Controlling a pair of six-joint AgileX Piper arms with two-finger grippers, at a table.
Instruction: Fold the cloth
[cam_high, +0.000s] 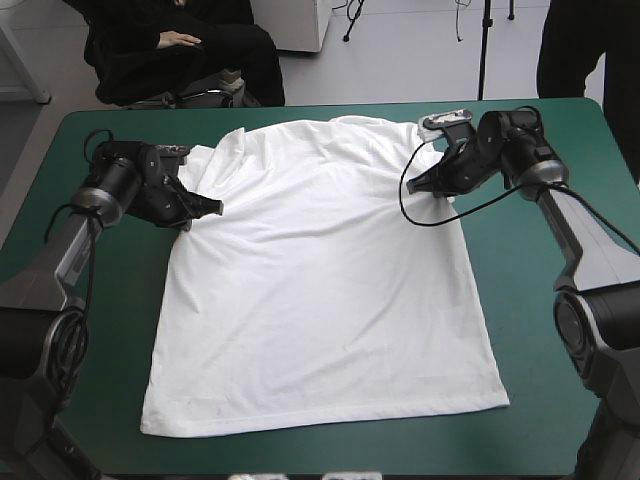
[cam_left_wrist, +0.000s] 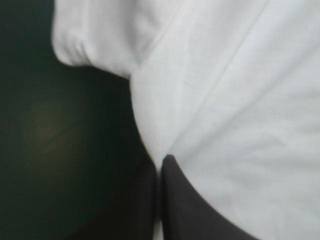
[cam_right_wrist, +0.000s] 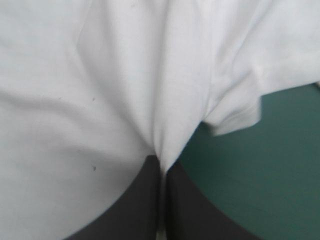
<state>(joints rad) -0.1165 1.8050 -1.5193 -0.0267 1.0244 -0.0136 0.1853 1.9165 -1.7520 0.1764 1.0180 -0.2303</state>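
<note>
Hem: nearest you, the T-shirt (cam_high: 320, 290) ends in a straight bottom edge lying flat on the counter (cam_high: 560, 220), well apart from both end effectors.
Body: the white cloth is spread flat over the middle of the teal-green cover, filling the space between the two end effectors, with light creases running from each grip toward the middle.
Left end effector (cam_high: 205, 207): you have its black fingers (cam_left_wrist: 190, 210) all but closed, gripping the T-shirt's side edge at the tips, a thin strip of white showing between them.
Left sleeve (cam_left_wrist: 95, 40): it lies just ahead of those fingertips and to one side, with bare teal-green cover beside it.
Right end effector (cam_high: 420, 185): its fingers (cam_right_wrist: 135, 200) are also all but closed, gripping the opposite side edge, the cloth gathered into a fold at the tips.
Right sleeve (cam_right_wrist: 240, 105): it lies just ahead of and beside that grip, over bare cover.
Shoulders and collar: these lie beyond both end effectors, near the counter's far edge.
</note>
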